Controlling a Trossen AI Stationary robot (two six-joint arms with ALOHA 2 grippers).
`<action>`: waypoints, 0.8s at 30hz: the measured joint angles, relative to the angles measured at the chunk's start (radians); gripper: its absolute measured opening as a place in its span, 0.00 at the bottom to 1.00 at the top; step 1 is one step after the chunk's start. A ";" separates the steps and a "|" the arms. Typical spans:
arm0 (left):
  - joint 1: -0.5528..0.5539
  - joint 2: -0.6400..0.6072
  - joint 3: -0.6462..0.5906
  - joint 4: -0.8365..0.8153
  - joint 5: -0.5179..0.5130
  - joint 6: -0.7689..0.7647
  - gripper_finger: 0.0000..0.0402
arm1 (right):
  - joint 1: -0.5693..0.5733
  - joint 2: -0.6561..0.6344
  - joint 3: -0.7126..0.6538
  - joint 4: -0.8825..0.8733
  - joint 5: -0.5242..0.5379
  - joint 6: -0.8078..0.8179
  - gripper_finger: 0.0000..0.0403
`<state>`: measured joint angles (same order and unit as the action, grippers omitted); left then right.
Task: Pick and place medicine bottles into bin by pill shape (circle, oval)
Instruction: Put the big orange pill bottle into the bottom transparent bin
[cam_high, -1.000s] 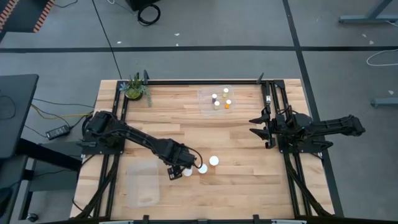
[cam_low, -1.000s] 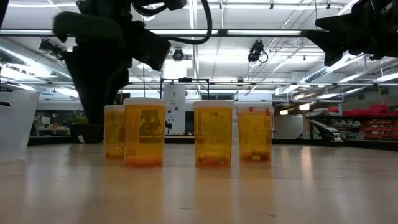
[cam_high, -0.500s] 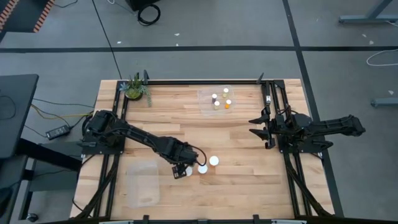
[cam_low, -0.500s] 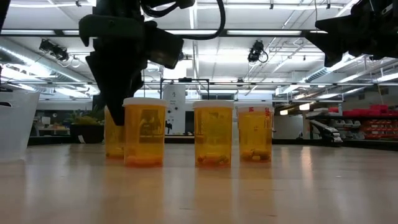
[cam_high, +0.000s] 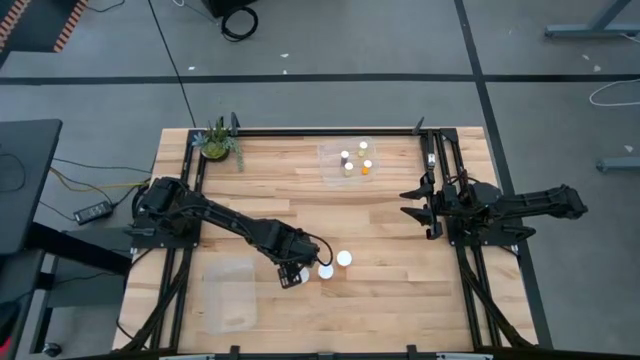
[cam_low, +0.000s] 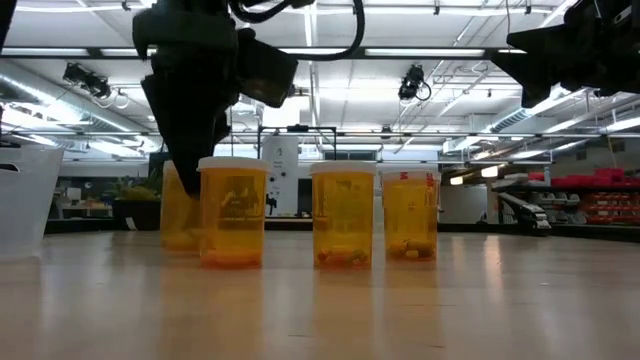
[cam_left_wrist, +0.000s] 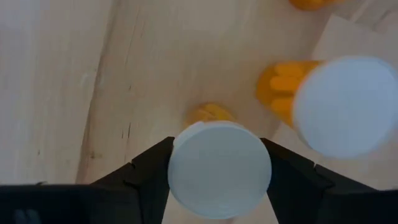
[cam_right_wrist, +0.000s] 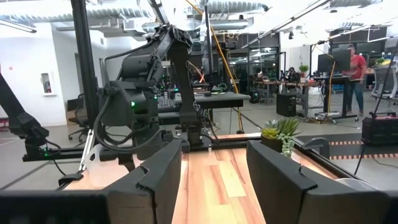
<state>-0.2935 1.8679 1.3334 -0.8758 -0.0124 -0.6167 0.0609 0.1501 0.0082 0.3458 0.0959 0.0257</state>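
Three orange medicine bottles with white caps (cam_low: 232, 212) (cam_low: 343, 215) (cam_low: 410, 213) stand on the wooden table. A fourth bottle (cam_low: 178, 215) stands upright behind them. My left gripper (cam_high: 292, 274) points down over that bottle and is shut on it; its white cap (cam_left_wrist: 219, 168) fills the gap between my fingers. Two other white caps (cam_high: 325, 271) (cam_high: 344, 259) show just to its right in the high view. My right gripper (cam_right_wrist: 214, 174) waits open at the table's right side, holding nothing. My left gripper pinches the bottle's white cap between its two fingers (cam_left_wrist: 152, 168), one on each side of the rim (cam_left_wrist: 177, 155). The fingers come from above, pointing down. The bottle stands upright, its orange body (cam_left_wrist: 208, 113) below the cap and its base on the table.
A clear bin (cam_high: 350, 160) with several small bottles sits at the far middle of the table. Another clear bin (cam_high: 228, 292) lies near the front left. A green potted plant (cam_high: 216, 142) stands at the far left corner. Bare wood lies between.
My left gripper has shifted a little toward the table's right, onto the bottle nearest it. That bottle stood upright a second ago and still does, its base still on the table. The other bottles have kept their places.
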 joint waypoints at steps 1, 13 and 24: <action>0.000 0.000 0.013 -0.021 0.009 0.000 0.58 | 0.000 0.000 0.000 0.000 0.000 0.000 0.47; -0.008 -0.002 0.238 -0.281 0.020 -0.107 0.55 | 0.000 0.000 0.000 0.000 0.000 0.000 0.47; -0.130 -0.011 0.296 -0.518 -0.017 -0.272 0.53 | 0.000 0.000 0.000 0.000 0.000 0.000 0.47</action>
<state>-0.4233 1.8572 1.6299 -1.3934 -0.0299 -0.8884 0.0608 0.1497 0.0082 0.3462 0.0959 0.0257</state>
